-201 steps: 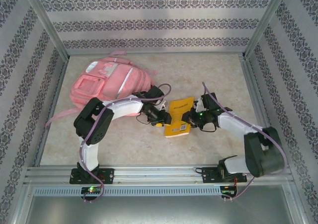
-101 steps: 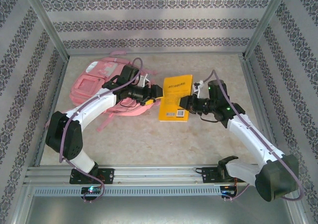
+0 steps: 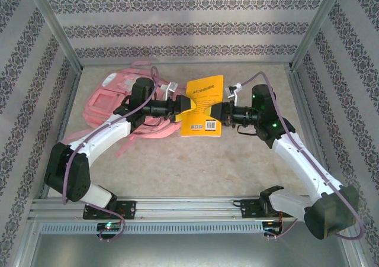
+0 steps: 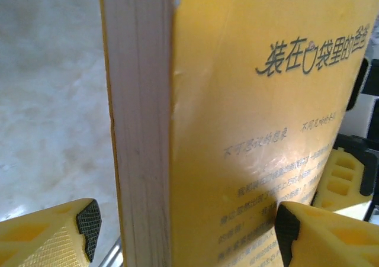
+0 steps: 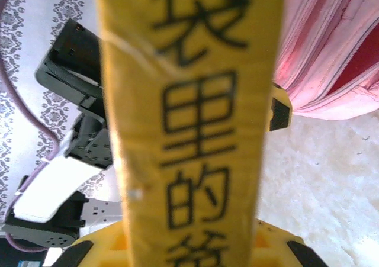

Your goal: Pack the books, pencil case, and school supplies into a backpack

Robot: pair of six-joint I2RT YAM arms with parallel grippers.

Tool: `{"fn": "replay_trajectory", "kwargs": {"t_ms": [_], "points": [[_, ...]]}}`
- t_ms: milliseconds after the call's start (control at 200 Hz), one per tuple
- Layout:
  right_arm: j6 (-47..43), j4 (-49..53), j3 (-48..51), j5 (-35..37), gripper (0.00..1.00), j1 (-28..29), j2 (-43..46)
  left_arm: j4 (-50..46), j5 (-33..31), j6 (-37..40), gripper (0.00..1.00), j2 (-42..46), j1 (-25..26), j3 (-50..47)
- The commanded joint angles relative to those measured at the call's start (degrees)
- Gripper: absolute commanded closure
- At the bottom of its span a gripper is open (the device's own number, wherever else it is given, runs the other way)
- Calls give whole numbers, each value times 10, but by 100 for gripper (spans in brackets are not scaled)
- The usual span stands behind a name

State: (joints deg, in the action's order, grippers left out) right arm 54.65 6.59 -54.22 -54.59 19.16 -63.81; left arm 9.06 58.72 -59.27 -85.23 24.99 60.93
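Observation:
A yellow-orange book (image 3: 201,105) with a barcode hangs above the table between both arms, just right of the pink backpack (image 3: 108,100). My right gripper (image 3: 221,114) is shut on its right side; in the right wrist view the printed spine (image 5: 189,101) runs up from between that gripper's (image 5: 183,252) fingers. My left gripper (image 3: 182,108) is at the book's left edge. In the left wrist view its jaws (image 4: 188,222) straddle the book (image 4: 237,131), and the left pad stands off the page edge. The backpack (image 5: 337,48) lies left of the book. The pencil case and school supplies are out of view.
Pale marbled table (image 3: 177,166) inside a metal frame with patterned walls; a post (image 3: 56,33) at each back corner and a rail (image 3: 189,206) along the near edge. Backpack straps (image 3: 71,138) trail towards the left wall.
The book has been lifted off the table and carried back and left towards the backpack, held by the right gripper. The left gripper followed it, and its jaws widened.

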Motion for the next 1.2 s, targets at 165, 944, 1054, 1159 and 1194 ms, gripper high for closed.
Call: {"fn": "replay_trajectory", "kwargs": {"t_ms": [165, 944, 1054, 1159, 1194], "points": [[42, -80, -15, -62, 100, -6, 34, 207, 37, -134, 29, 39, -5, -32], [-8, -25, 1, -80, 100, -21, 27, 273, 56, -182, 56, 76, -4, -79], [-10, -22, -1, -89, 100, -14, 15, 277, 56, -184, 54, 71, -3, -80], [-10, -25, -1, -94, 100, -10, 6, 276, 59, -182, 54, 67, -1, -78], [-10, -26, -2, -96, 100, -9, 0, 274, 60, -179, 55, 64, 2, -76]]}}
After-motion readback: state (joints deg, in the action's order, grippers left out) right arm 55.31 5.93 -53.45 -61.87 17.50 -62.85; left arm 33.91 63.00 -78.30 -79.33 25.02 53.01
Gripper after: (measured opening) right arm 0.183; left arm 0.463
